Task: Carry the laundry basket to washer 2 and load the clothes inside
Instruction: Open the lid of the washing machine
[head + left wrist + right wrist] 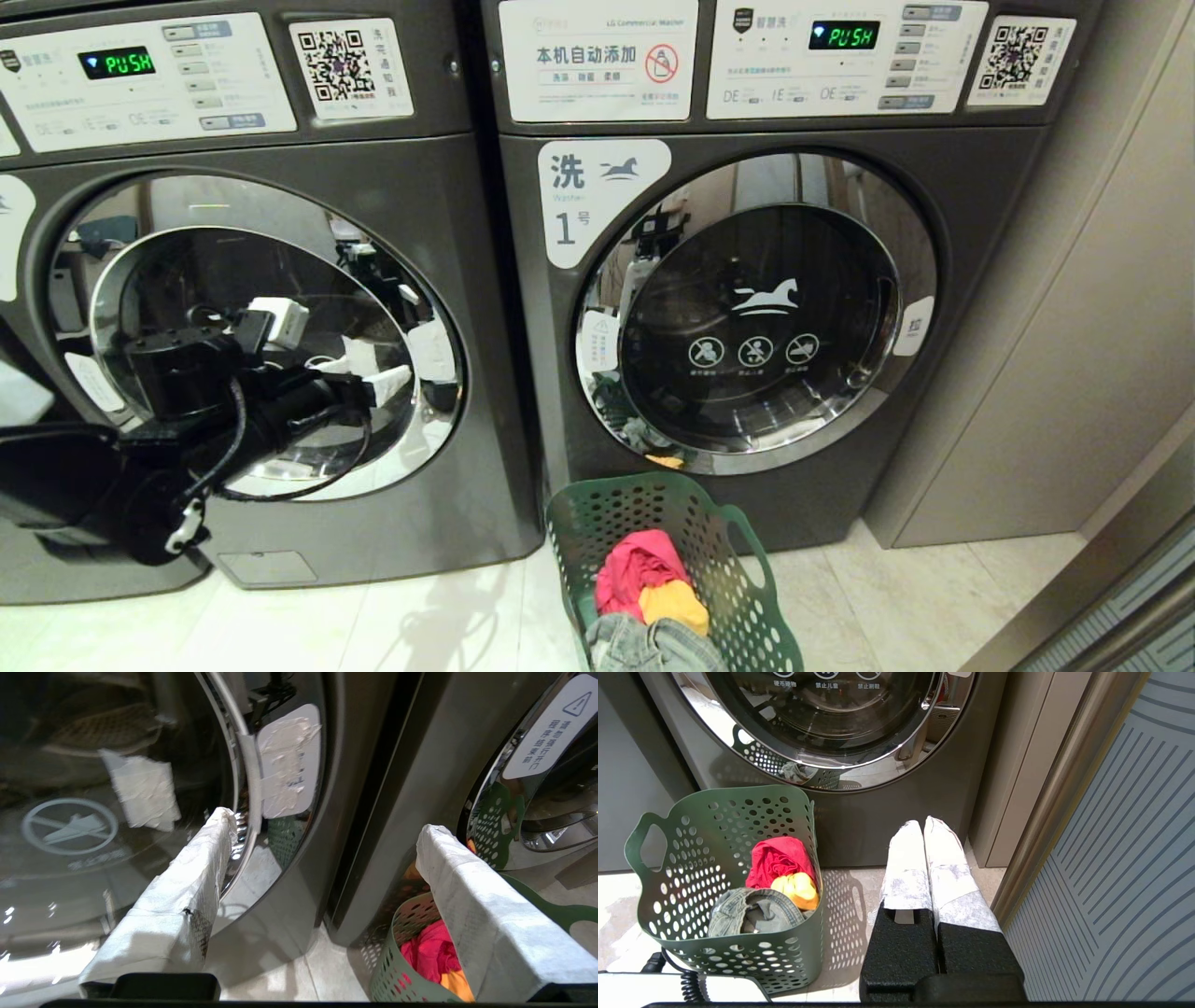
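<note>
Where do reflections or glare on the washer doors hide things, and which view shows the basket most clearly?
Head view: the left washer's door mirrors the robot's arm, hiding the drum. Left wrist view: floor glare on the glass. Right wrist view: the laundry basket is sharp and evenly lit, its shadow dotted on the floor.

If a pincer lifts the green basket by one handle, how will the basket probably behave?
The green basket looks like thin perforated plastic, so it is probably light and may flex a little. The clothes fill only its bottom, so they add little weight. Lifted by one handle, it would likely tilt, and the clothes may slide.
</note>
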{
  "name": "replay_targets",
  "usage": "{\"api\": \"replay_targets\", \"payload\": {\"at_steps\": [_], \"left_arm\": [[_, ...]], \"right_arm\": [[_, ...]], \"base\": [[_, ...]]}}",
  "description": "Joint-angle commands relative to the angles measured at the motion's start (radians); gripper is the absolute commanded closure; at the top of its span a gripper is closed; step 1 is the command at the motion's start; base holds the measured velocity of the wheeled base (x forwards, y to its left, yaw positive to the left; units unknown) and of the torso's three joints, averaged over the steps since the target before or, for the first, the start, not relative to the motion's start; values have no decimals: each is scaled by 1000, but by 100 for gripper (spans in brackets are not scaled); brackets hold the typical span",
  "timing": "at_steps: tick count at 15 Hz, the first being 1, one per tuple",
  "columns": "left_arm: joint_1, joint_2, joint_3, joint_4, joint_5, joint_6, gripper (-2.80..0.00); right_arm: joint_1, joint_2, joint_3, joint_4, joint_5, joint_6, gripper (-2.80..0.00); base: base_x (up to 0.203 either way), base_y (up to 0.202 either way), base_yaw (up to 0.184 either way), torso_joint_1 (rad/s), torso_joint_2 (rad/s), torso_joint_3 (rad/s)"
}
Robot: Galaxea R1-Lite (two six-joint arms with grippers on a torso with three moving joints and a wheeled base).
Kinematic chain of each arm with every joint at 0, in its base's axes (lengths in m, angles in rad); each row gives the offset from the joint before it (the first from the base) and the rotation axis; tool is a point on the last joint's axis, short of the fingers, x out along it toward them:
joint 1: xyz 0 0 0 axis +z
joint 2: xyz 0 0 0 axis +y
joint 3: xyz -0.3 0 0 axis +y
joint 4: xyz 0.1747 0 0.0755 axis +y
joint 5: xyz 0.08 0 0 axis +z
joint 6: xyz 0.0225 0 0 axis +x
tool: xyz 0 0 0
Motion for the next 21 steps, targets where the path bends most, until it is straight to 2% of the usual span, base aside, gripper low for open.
{"api": "replay_targets", "payload": {"at_steps": [1, 3, 5, 7, 10, 21], "left_arm": [[-5, 79, -5, -65, -36, 1, -280], [4, 84, 4, -115, -100, -1, -280], [21, 104, -10, -128, -122, 11, -280], [23, 121, -13, -129, -116, 35, -280], [22, 145, -71, -128, -57, 50, -280], [21, 249, -243, -100, -71, 46, -280]], "right_arm": [[0, 1, 0, 0, 1, 0, 0], [0, 1, 0, 0, 1, 0, 0], [0, 1, 0, 0, 1, 0, 0], [0, 1, 0, 0, 1, 0, 0], [0, 1, 0, 0, 1, 0, 0], [0, 1, 0, 0, 1, 0, 0]], "base": [[0, 0, 0, 0, 0, 0], [0, 0, 0, 0, 0, 0], [0, 0, 0, 0, 0, 0], [0, 0, 0, 0, 0, 0], [0, 0, 0, 0, 0, 0], [0, 0, 0, 0, 0, 0]]}}
